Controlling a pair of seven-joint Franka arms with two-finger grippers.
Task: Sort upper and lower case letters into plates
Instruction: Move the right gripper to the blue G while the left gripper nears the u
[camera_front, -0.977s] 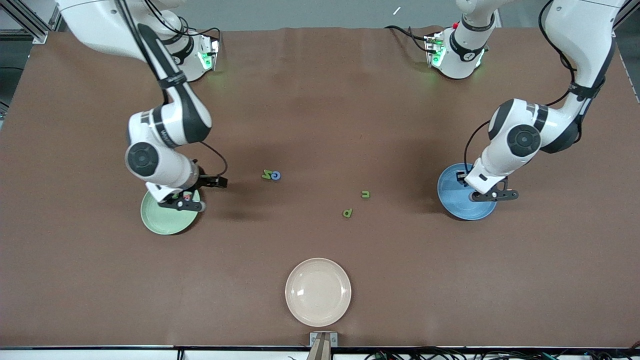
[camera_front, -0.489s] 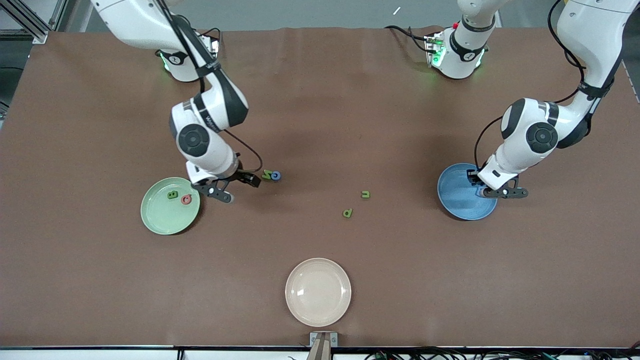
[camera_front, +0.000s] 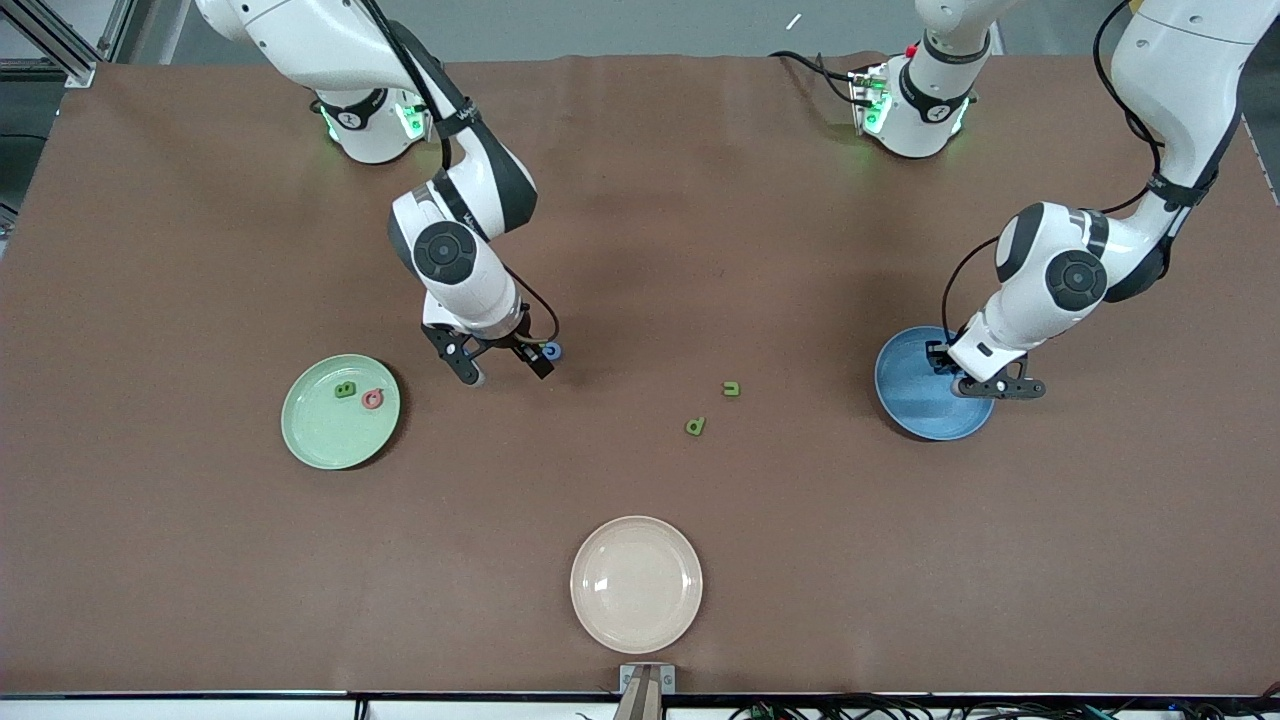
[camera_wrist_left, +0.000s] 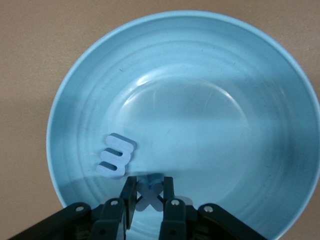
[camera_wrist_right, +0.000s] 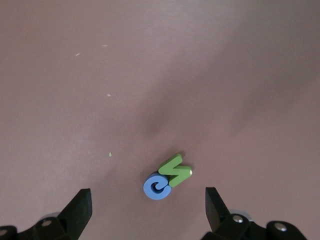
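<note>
Three plates, mint green plate (camera_front: 322, 437) at right arm's end with two letters, blue plate (camera_front: 912, 402) at left arm's end, left gripper (camera_wrist_left: 148, 206) clamped on blue x letter (camera_wrist_left: 148, 194) over it, right gripper (camera_front: 500, 366) spread wide over green M (camera_wrist_right: 174, 169) and blue c (camera_wrist_right: 158, 186).

From the front, the right tool (camera_front: 498, 364) hides the green letter (camera_wrist_right: 174, 169) touching the blue letter (camera_front: 551, 351). The left tool (camera_front: 985, 388) covers part of the blue plate (camera_front: 915, 400). The two green letters (camera_front: 696, 426) mid-desk are too small to read.
</note>
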